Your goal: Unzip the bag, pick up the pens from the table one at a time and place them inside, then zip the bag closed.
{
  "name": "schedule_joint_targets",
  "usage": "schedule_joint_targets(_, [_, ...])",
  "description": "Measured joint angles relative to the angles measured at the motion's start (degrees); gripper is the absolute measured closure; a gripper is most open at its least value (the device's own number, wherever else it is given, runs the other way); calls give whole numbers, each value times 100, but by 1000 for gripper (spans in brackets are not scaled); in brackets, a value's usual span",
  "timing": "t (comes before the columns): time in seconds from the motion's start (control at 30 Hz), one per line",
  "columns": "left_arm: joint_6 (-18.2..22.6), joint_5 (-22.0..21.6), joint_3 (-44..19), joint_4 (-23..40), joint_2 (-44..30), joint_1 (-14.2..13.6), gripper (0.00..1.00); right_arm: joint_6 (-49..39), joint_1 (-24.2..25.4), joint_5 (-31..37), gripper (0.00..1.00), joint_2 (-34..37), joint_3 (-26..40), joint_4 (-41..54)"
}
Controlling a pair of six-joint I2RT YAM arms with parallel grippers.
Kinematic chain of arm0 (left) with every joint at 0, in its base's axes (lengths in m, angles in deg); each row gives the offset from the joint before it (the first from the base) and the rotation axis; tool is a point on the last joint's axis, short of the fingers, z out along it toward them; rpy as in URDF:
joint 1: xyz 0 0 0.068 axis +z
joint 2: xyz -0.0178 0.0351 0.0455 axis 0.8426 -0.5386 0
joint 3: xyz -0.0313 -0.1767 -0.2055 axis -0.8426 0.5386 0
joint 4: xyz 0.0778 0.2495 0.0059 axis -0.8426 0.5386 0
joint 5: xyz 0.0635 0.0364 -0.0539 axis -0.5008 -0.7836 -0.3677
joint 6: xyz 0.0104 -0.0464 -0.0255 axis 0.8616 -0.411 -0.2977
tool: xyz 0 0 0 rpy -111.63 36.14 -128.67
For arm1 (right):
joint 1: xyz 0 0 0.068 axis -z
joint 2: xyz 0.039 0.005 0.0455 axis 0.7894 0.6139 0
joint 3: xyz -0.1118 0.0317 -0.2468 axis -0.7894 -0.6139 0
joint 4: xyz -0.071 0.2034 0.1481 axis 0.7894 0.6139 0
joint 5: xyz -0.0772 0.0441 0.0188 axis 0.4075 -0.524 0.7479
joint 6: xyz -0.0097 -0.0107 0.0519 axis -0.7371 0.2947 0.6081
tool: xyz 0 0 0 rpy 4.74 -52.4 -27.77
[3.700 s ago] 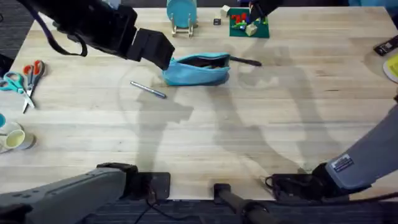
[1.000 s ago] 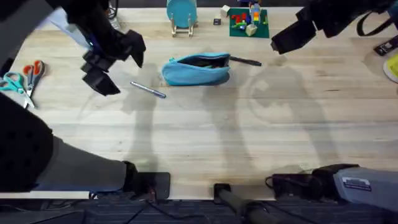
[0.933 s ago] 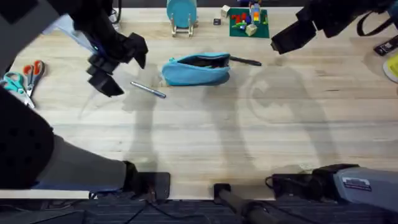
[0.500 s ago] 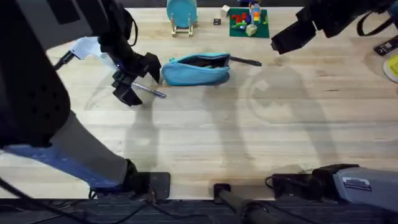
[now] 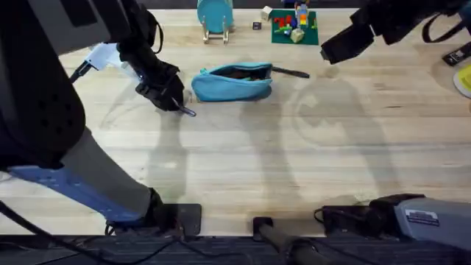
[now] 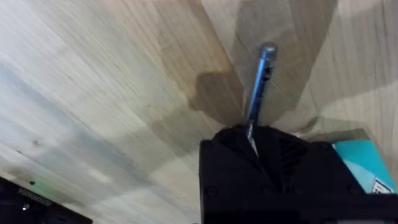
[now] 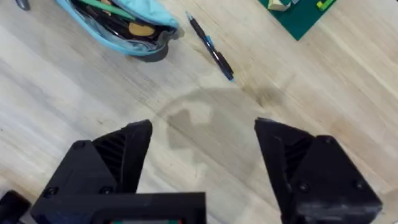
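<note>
The light turquoise bag (image 5: pixel 232 82) lies unzipped at the back middle of the table (image 5: pixel 294 162), and several items show inside it in the right wrist view (image 7: pixel 118 25). The silver pen (image 5: pixel 185 111) lies just left of the bag. My left gripper (image 5: pixel 174 103) is down on it, and the left wrist view shows the fingers (image 6: pixel 252 134) shut around the pen's shaft (image 6: pixel 260 81). The black pen (image 5: pixel 291 72) rests by the bag's right end (image 7: pixel 211 46). My right gripper (image 5: pixel 329 53) hovers open to the right of it (image 7: pixel 202 134).
A teal disc on a wooden stand (image 5: pixel 215 16) and a green baseplate with bricks (image 5: pixel 294 28) stand at the back edge. A yellow object (image 5: pixel 464 77) and a black one (image 5: pixel 456 53) sit at the far right. The left arm looms large over the table's left side.
My left gripper has swung right and down from beside the silver pen onto it and closed on its shaft. The right arm has shifted; the bag and the black pen have stayed put.
</note>
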Motion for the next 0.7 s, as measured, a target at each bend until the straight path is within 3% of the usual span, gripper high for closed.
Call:
schedule_joint_targets(0.47, [-5, -159, -155, 214, -88, -40, 958, -2, 0, 0, 3, -1, 0, 2])
schedule_joint_targets(0.7, [196, -936, -369, 513, -114, -24, 957, 0, 0, 0, 3, -1, 0, 0])
